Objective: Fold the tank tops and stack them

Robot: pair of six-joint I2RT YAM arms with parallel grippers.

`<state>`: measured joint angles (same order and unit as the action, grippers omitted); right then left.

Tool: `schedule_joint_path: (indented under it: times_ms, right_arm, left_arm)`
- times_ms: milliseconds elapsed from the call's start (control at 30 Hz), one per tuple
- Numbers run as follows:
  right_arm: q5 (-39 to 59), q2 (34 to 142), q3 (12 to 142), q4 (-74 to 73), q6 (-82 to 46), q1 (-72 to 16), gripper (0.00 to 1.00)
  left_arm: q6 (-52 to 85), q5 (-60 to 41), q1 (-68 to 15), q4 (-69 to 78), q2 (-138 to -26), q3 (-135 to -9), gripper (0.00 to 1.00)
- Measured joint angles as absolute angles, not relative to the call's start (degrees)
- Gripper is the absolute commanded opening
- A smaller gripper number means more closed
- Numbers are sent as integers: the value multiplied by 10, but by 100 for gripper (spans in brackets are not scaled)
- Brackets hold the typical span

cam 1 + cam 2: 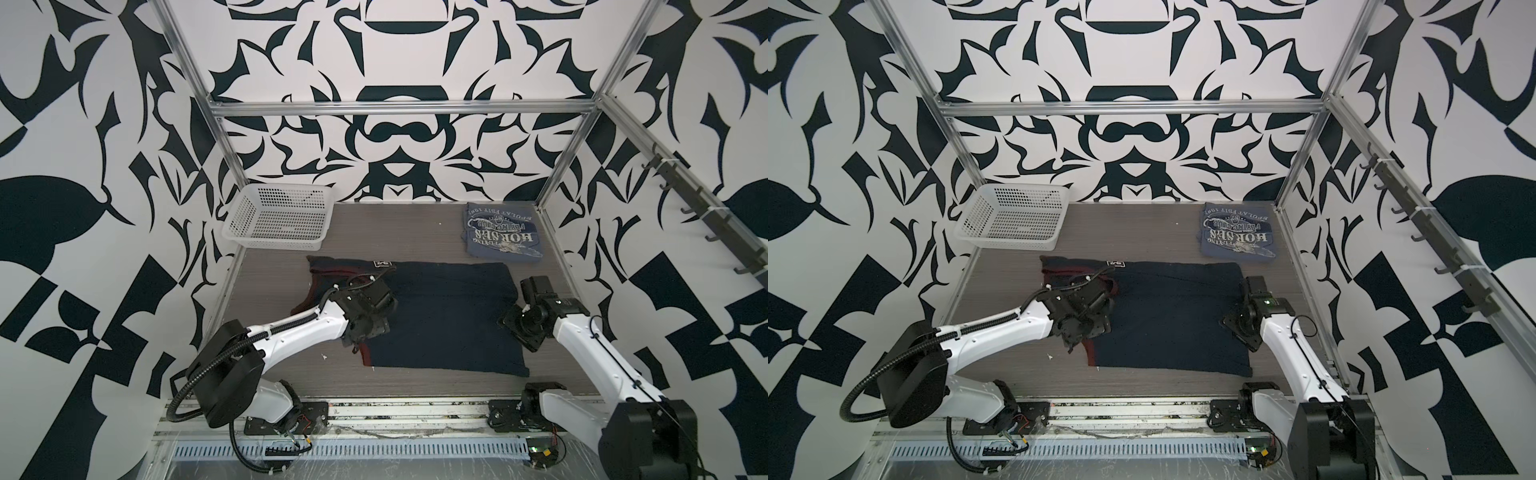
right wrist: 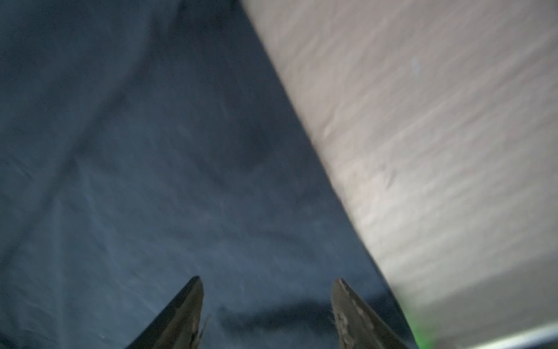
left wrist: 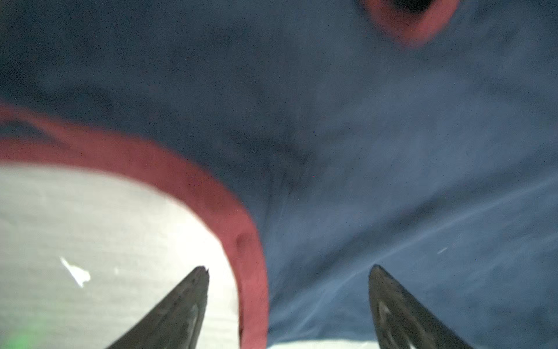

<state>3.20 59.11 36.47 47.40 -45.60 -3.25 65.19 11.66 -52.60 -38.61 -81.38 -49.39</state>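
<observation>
As seen in both top views, whole bench (image 1: 374, 232) (image 1: 1121, 232) in frame. Navy tank top (image 1: 449, 316) (image 1: 1175, 316) spread flat mid-bench, strap end with red trim (image 1: 365, 353) (image 1: 1089, 353) toward left, straight hem toward right. Small white patch near its far edge, too small to read. Folded grey-blue tank top (image 1: 498, 232) (image 1: 1235, 235) in far right corner, white print up, just beyond far edge of navy tank top, well clear of both arms. White basket (image 1: 270, 241) (image 1: 1005, 239) in far left corner. Basket and grey-blue tank top visible only from above.

Left gripper (image 1: 353, 343) (image 1: 1070, 345) pointed down at near-left armhole of navy tank top. Mostly covered by wrist block from above, jaw gap not readable there. From left wrist view: left gripper (image 3: 288, 269) spread wide, one fingertip (image 3: 196, 281) over bare bench, other over navy cloth, red trim curving between, nothing pinched. White scrap (image 3: 75, 273) (image 1: 323, 356) on bench just beside.

Right arm (image 1: 582, 345) (image 1: 1279, 345) over hem side, fingers hidden under wrist in both top views. From right wrist view only, blurred: right gripper (image 2: 267, 279) released, jaws apart, both tips above navy cloth just inside its edge, bare bench alongside.
</observation>
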Motion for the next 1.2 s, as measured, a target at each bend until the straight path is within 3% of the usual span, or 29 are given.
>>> schedule_joint_path:
  times_ms: [233, 467, 700, 933, 1200]
  right_arm:
    - [-1, 536, 335, 537, -524, -55, 70]
    - [-7, 545, 322, 555, -558, -77, 69]
    - [-3, 558, 288, 547, -602, -124, 64]
    - [3, 657, 296, 477, -597, -139, 61]
    - [6, 802, 400, 412, -534, -139, 64]
  left_arm:
    - [722, 102, -584, -366, -803, -447, 68]
    - [758, 89, -600, -341, -803, -410, 62]
    - [763, 90, -599, -314, -830, -413, 40]
    - [742, 96, -580, -290, -855, -432, 22]
    - [711, 102, -498, -267, -856, -446, 15]
